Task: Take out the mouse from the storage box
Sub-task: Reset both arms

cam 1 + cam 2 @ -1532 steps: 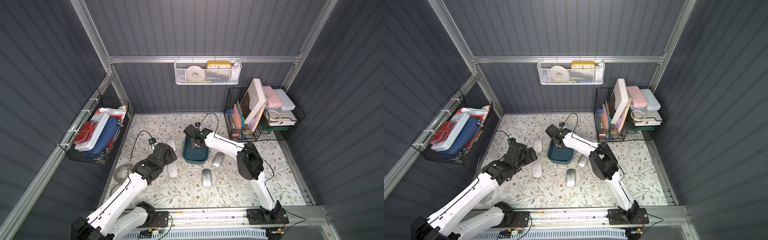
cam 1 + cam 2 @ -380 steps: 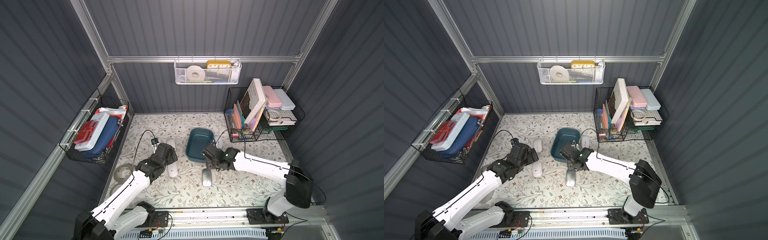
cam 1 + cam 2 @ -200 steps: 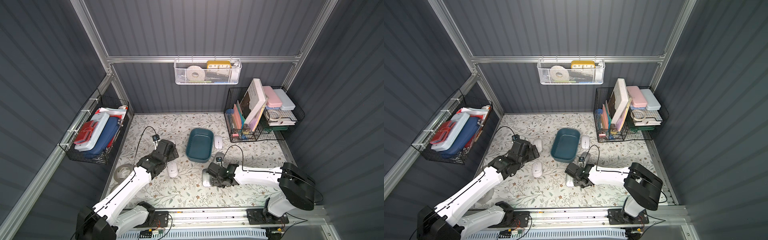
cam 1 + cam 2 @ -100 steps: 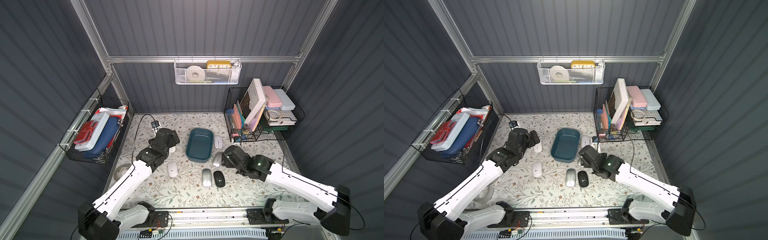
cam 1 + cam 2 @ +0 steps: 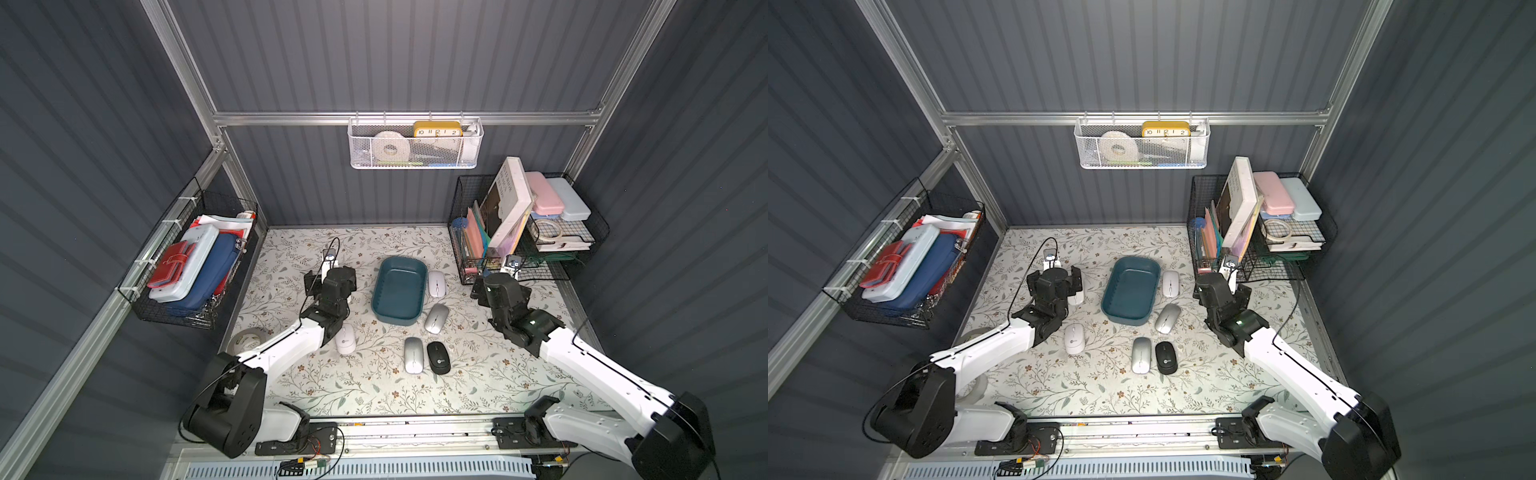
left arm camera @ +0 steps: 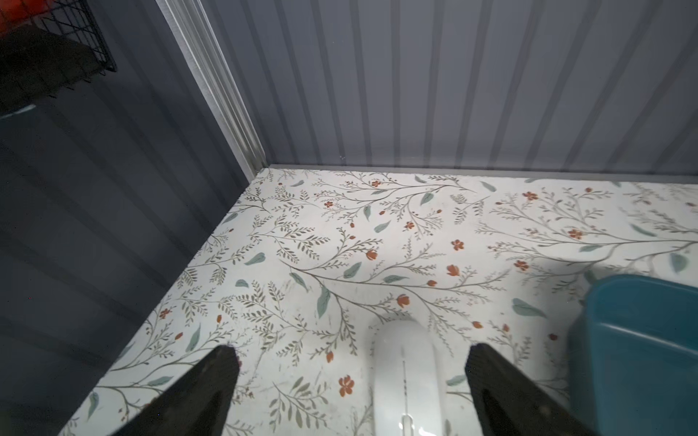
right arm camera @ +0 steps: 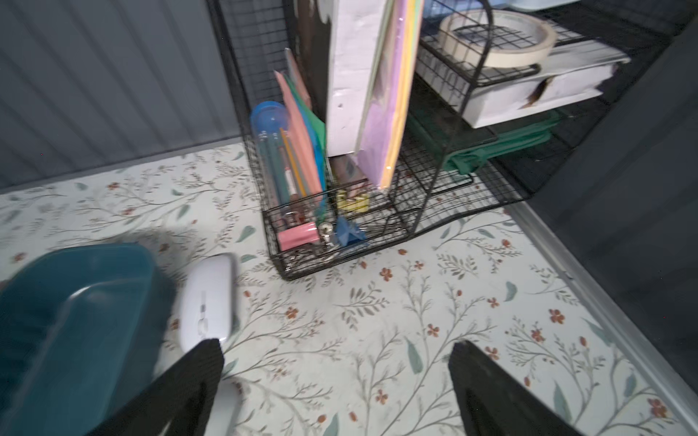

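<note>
The teal storage box [image 5: 399, 289] [image 5: 1131, 289] stands mid-table with nothing inside it. A black mouse [image 5: 438, 357] lies on the mat beside a silver mouse [image 5: 413, 354], in front of the box. Another silver mouse [image 5: 436, 318] and a white mouse [image 5: 436, 283] lie along the box's right side. My left gripper [image 5: 330, 280] [image 6: 353, 355] hangs open left of the box, over a white mouse [image 6: 406, 373]. My right gripper [image 5: 498, 286] [image 7: 338, 349] is open and empty right of the box [image 7: 75, 321], near the white mouse [image 7: 207, 302].
One more white mouse [image 5: 345, 338] lies front left. A black wire rack [image 5: 519, 249] with folders and cases stands at the back right, close to my right gripper. A wire basket [image 5: 187, 266] hangs on the left wall, and a tape roll [image 5: 249, 338] sits at the left edge.
My right gripper has opened, leaving the black mouse on the mat by the silver one, and has swung back and right toward the wire rack. My left gripper has shifted toward the back.
</note>
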{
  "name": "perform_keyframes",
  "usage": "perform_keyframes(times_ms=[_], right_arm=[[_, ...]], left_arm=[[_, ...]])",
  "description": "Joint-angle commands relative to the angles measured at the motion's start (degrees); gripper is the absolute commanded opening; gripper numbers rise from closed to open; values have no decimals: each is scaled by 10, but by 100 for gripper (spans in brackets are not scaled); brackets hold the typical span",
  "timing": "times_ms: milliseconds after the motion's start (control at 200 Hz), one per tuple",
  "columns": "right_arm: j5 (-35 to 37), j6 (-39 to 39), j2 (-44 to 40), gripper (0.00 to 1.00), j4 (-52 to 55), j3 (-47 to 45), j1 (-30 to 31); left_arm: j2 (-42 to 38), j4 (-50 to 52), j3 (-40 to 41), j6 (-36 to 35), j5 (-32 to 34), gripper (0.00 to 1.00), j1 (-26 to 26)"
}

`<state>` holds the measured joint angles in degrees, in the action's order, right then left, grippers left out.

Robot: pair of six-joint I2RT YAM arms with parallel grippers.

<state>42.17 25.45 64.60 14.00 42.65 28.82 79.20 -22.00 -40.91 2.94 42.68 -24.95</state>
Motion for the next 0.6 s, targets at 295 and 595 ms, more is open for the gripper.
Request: perform_keyframes(times_ms=[295,595], right_arm=[[61,-164,30,99,-290,-117,-100],[5,-241,129,99,-611,-236,-161]], left_arm=[[87,-200,83,-70,-79,99,110],[163,-356,133,-52,-212,100,168]])
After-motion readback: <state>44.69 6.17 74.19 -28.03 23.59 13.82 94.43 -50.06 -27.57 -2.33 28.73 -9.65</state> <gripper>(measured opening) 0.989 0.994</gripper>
